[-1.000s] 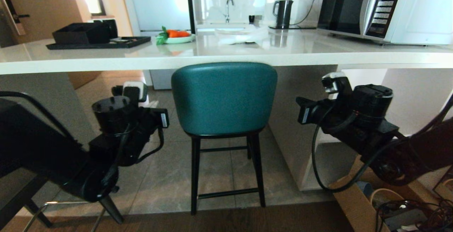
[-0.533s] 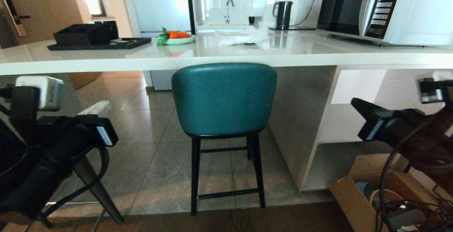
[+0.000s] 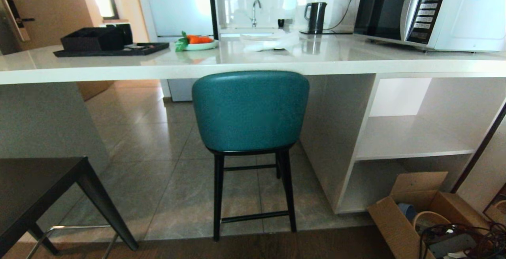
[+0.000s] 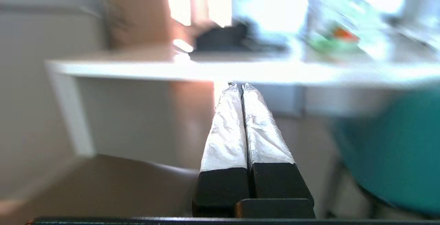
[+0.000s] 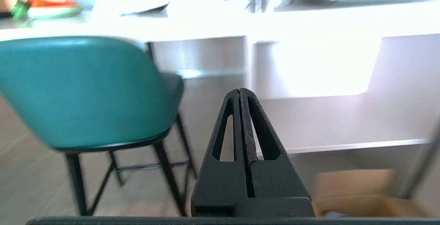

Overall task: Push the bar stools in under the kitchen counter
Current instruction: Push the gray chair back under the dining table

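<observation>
Teal stool [image 3: 250,110] backrest (padded, likely heavyish): best pushed there toward counter [image 3: 253,63]; left gripper [image 4: 239,87], right gripper [image 5: 239,91] closed, empty.

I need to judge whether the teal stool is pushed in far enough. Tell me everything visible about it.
The teal stool has a curved, low backrest in smooth leather-like teal upholstery, over a dark seat on four thin black legs joined by crossbars. It stands upright on the grey tiled floor, back toward the camera, centred in the opening under the white kitchen counter. The top of its back sits at the counter's front edge, seat underneath. Neither gripper touches it.
</observation>
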